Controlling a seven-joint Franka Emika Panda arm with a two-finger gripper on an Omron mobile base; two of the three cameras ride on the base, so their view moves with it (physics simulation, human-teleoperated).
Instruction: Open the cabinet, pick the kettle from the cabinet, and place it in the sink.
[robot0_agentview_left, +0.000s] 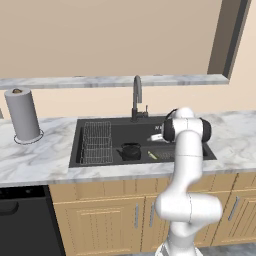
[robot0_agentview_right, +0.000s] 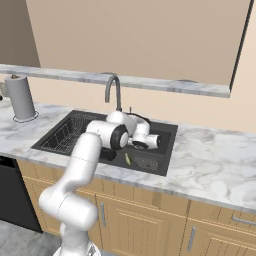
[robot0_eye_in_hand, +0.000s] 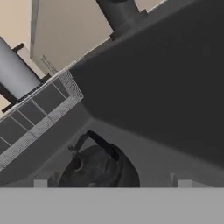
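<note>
Kettle (robot0_agentview_left: 131, 150) down on the floor of the sink (robot0_agentview_left: 80, 145), upright, just beside the wire dish rack (robot0_agentview_left: 96, 142) and in front of the faucet (robot0_agentview_left: 136, 97). Jaws spread wide over the basin, pinching nothing — kettle (robot0_eye_in_hand: 94, 168) low between the two tips in the hand view, apart from them. Small yellowish item (robot0_agentview_left: 152, 155) lying on the basin floor near the kettle. Paper towel roll (robot0_agentview_left: 22, 114) upright on the marble bench (robot0_agentview_left: 35, 155), left of the sink.
</note>
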